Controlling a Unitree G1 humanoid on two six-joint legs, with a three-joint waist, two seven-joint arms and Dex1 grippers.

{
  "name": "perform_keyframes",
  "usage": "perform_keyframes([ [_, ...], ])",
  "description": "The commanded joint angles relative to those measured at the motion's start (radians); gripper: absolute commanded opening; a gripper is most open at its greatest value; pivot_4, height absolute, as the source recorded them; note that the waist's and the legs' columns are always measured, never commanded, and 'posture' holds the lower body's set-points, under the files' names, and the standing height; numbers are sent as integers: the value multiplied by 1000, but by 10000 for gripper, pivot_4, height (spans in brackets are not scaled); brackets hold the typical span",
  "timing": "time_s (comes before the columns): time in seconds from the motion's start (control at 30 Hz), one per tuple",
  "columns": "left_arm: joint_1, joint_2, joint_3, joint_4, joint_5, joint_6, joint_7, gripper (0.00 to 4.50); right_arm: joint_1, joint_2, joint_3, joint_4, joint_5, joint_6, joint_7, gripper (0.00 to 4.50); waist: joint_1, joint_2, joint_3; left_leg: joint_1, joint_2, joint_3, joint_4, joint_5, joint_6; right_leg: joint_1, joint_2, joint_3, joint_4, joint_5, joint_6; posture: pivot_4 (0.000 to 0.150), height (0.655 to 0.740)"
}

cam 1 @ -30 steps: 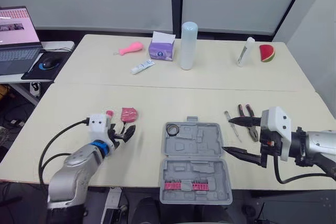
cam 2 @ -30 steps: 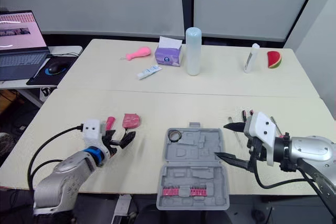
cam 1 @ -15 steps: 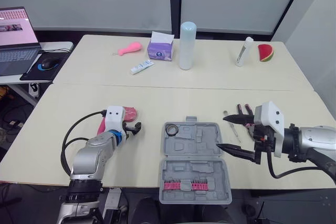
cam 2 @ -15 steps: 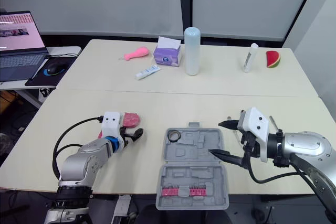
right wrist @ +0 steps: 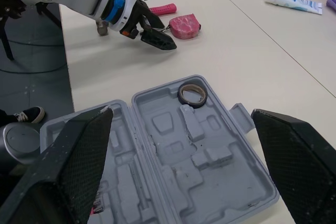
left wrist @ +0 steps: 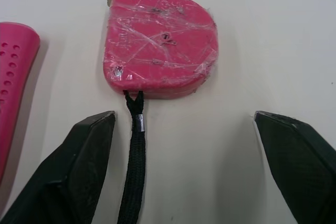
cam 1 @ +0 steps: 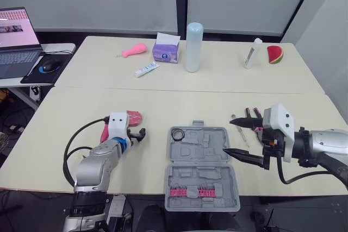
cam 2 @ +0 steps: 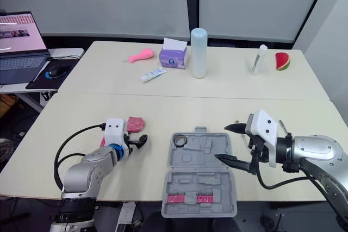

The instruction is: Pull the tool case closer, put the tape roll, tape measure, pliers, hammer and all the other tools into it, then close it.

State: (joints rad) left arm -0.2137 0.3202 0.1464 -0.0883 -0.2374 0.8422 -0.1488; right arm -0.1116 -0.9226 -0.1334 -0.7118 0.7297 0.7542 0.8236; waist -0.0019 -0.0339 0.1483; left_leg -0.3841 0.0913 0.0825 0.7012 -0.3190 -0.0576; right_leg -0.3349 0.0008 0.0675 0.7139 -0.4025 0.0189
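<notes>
The grey tool case (cam 1: 217,180) lies open near the table's front edge. A tape roll (cam 1: 178,133) sits in its far left corner, and a pink bit strip (cam 1: 190,192) in its near half. The pink tape measure (left wrist: 160,43) lies flat with its black strap trailing toward my left gripper (cam 1: 137,134). That gripper is open just short of it, empty. A pink hammer handle (left wrist: 16,77) lies beside it. The pliers (cam 1: 252,114) and a thin screwdriver (cam 1: 241,136) lie right of the case. My right gripper (cam 1: 230,138) is open at the case's right edge, holding nothing.
On the far table stand a tall white bottle (cam 1: 194,46), a purple tissue box (cam 1: 166,51), a pink balloon (cam 1: 134,50), a tube (cam 1: 147,69), a white tube (cam 1: 250,53) and a watermelon slice (cam 1: 275,54). A laptop (cam 1: 16,39) sits on a side desk at the left.
My left gripper has reached forward until it is just short of the tape measure. The right gripper has stayed at the case's right edge. Both have hardly moved in the last half second.
</notes>
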Motion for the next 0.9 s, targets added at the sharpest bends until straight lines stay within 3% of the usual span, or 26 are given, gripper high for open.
perform_keyframes([
  [0.03,-26,-1,11,36,0,26,-2,33240,-26,2,-4,-21,19,0,-3,45000,1,0,0,0,0,0,0,0,0,0,0,0,0,0,0,1500,7075],
  [0.4,-32,24,1,85,10,42,-35,135,-18,0,-23,-34,28,18,-11,45000,3,0,0,0,-1,0,0,0,0,0,-1,0,0,0,0,1500,7075],
  [0.6,31,53,-18,6,5,49,-76,135,-9,0,-26,-38,29,16,-15,45000,2,0,0,0,-1,0,0,0,0,0,-1,0,0,0,0,1500,7075],
  [0.9,227,288,-136,-219,-23,-34,-367,135,25,-25,-38,-50,43,14,7,45000,-1,1,1,0,0,1,-2,0,0,0,-1,1,-1,0,0,1500,7075],
])
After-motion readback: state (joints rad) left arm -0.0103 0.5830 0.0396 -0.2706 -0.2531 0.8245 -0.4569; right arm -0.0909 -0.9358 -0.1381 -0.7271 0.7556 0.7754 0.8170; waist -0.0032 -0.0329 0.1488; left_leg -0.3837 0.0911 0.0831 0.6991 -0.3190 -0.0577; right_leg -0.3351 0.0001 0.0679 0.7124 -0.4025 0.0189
